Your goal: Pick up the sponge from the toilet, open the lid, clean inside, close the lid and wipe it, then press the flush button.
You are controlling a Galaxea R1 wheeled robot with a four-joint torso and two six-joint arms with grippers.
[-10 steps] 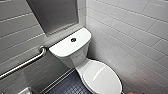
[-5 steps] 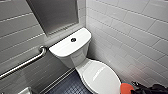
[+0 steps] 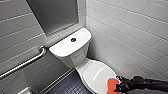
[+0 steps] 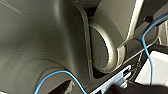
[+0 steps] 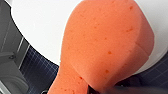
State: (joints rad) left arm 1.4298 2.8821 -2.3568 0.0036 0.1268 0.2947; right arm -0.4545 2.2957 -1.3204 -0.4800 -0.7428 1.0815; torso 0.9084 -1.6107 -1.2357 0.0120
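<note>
Right gripper [image 3: 119,86] is clamped on the sponge [image 3: 112,85], coming in from the lower right of the head view. It holds the orange-red pad over the front edge of the lid [image 3: 96,73]. In the right wrist view the sponge [image 5: 105,45] looms large, pinched at one end by the dark gripper, with the white lid just behind it. The lid lies shut over the bowl of the toilet [image 3: 75,58]. Dark blue tiled floor [image 3: 66,86] lies beside the bowl. Farther back, the flush button [image 3: 73,39] sits in the middle of the white tank top. A metal grab bar [image 3: 25,62] runs along the grey wall, and white tiles [image 3: 130,30] cover the wall alongside the toilet.
</note>
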